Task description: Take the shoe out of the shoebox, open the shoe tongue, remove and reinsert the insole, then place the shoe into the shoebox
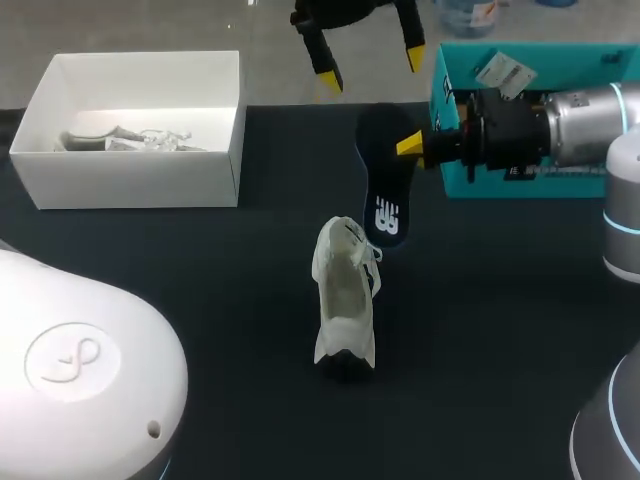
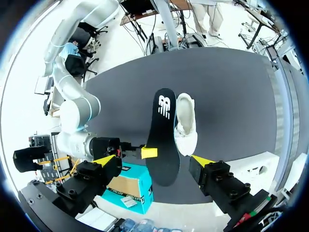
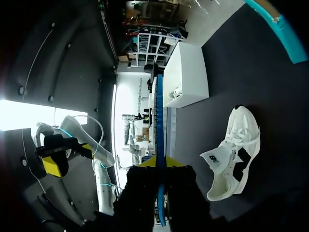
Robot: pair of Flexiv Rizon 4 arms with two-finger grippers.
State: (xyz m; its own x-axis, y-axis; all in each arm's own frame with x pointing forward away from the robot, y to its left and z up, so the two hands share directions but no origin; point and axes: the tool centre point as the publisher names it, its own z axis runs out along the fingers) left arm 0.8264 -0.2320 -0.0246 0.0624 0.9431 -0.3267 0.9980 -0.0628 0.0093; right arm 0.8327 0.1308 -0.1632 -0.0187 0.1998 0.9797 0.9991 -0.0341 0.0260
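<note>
Over the middle of the table [image 1: 200,300], the right gripper [image 1: 405,147] holds the insole [image 1: 385,190] up beside the shoe [image 1: 345,290].
Its fingers pinch the dark insole by its edge, logo end hanging down near the shoe's opening, probably lined up to slide back in. The left gripper [image 1: 372,69] hovers wide open and empty beyond, seemingly ready to steady the shoe. The white shoe, with dark patches and loose laces, lies on the table between the white box [image 1: 130,180] and the teal box [image 1: 520,55], outside both.
</note>
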